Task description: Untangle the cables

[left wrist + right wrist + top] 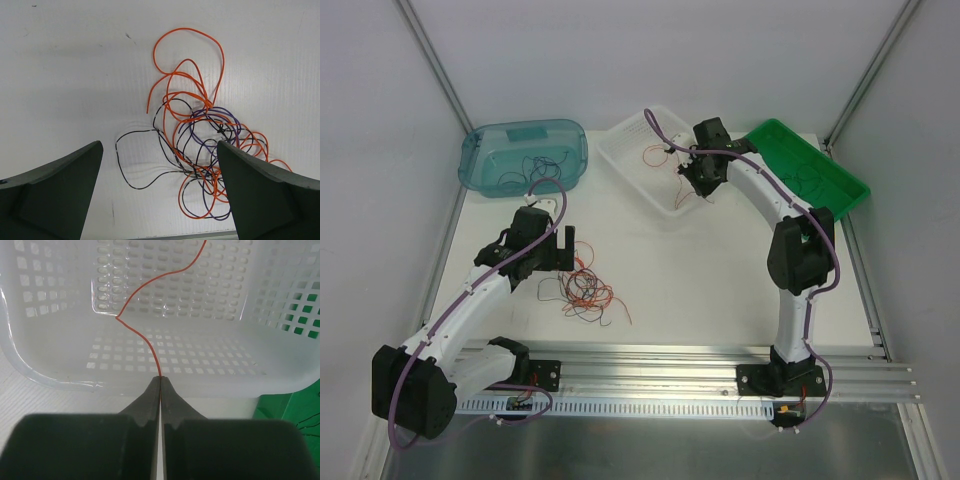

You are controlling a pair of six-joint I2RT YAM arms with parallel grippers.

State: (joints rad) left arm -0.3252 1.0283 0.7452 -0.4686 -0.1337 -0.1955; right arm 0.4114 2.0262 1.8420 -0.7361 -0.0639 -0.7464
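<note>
A tangle of thin cables (588, 290), orange, black and purple, lies on the white table. In the left wrist view the cables (200, 145) spread from centre to right, partly behind my right-hand finger. My left gripper (563, 246) hovers just left of the tangle, open wide (159, 165), with several black and orange loops between its fingers. My right gripper (698, 176) is over the white basket (630, 150), its jaws (160, 377) shut on a single red-orange wire (135, 330). That wire rises away from the tips across the basket.
A teal bin (485, 150) at the back left holds a few dark wires. The white perforated basket (50, 340) holds red-orange wires (655, 155). A green tray (840, 180) at the back right has thin wires in it. An aluminium rail (670, 365) runs along the near edge.
</note>
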